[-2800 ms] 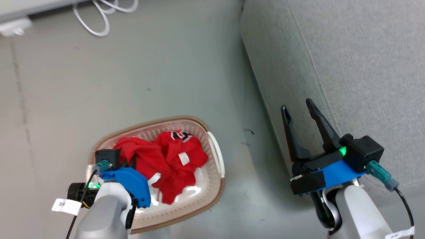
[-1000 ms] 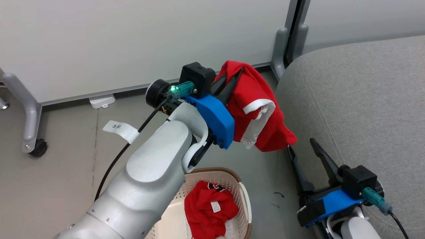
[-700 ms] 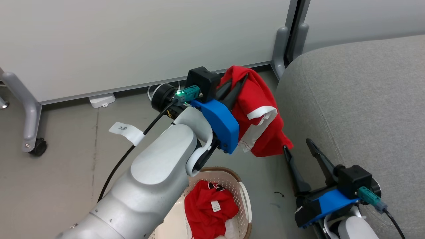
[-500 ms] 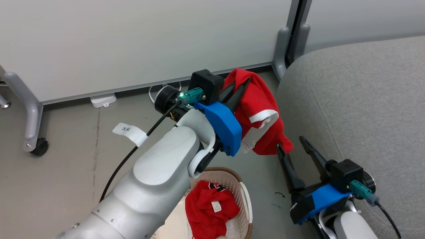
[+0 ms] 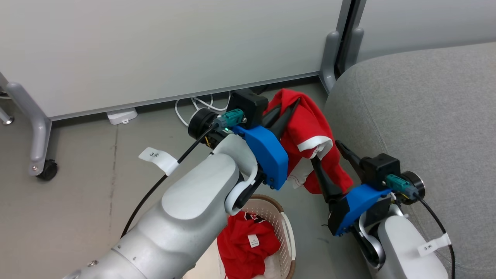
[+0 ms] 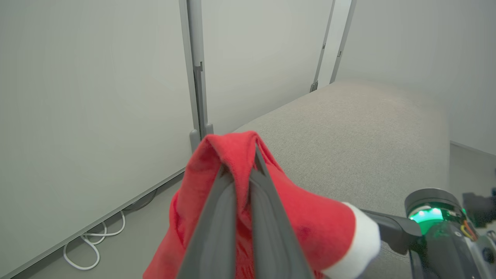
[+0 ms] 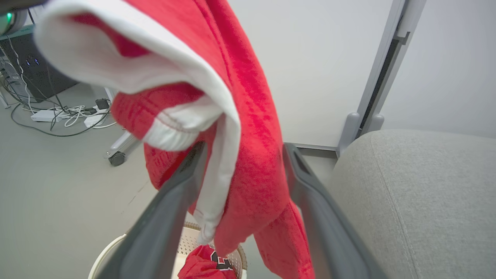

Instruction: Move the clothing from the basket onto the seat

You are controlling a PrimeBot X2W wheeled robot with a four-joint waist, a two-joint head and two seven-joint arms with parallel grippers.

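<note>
Beside grey seat (image 5: pixel 426 116), left pincer (image 5: pixel 290 106) clamps one red garment (image 5: pixel 310 124), right pincer (image 5: pixel 324 151) wide; second garment (image 5: pixel 244 244) in basket (image 5: pixel 271 200).

Pale, evenly lit partition panels (image 5: pixel 155 50) meet at a grey upright post (image 5: pixel 341 38) above a smooth grey-green floor (image 5: pixel 77 193). Left of the post, along the panel's foot, lie a looped white cable (image 5: pixel 193 105) and a small white block (image 5: pixel 122 115), then a castored grey leg (image 5: pixel 35 128). Right of the post rises a light grey fabric sofa (image 5: pixel 426 97). Far to the post's left, blurred, tangled cables (image 7: pixel 66 116) lie before what may be a dark computer case (image 7: pixel 35 66).
</note>
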